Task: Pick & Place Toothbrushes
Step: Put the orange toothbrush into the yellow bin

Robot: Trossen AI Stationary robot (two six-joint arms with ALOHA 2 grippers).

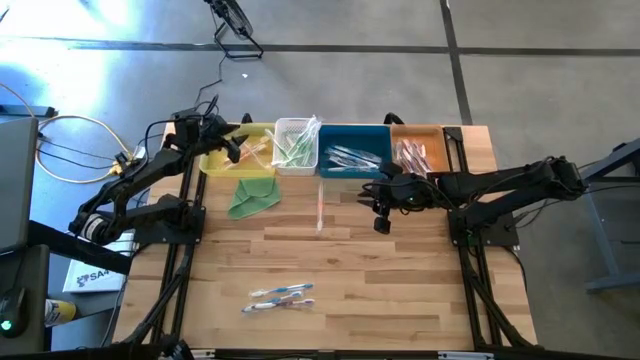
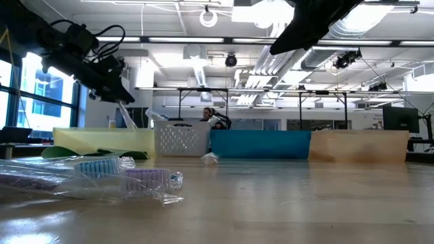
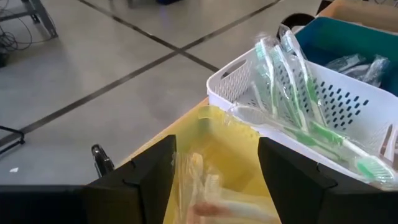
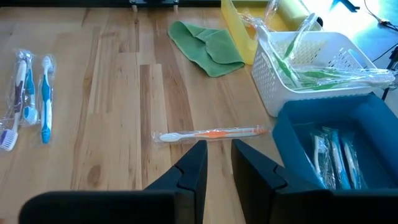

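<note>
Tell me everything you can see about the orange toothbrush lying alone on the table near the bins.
The orange toothbrush is a thin stick sealed in a clear, shiny wrapper, with a white head and an orange-and-white handle. It lies flat on the bare wooden table, by itself, just in front of the white basket and the blue bin. Nothing touches it but the tabletop. The right claw hangs to the right of it, well above the table, fingers slightly apart and holding nothing.

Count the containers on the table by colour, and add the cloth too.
Yellow bin: 1
White basket: 1
Blue bin: 1
Orange bin: 1
Green cloth: 1
Total: 5
</note>
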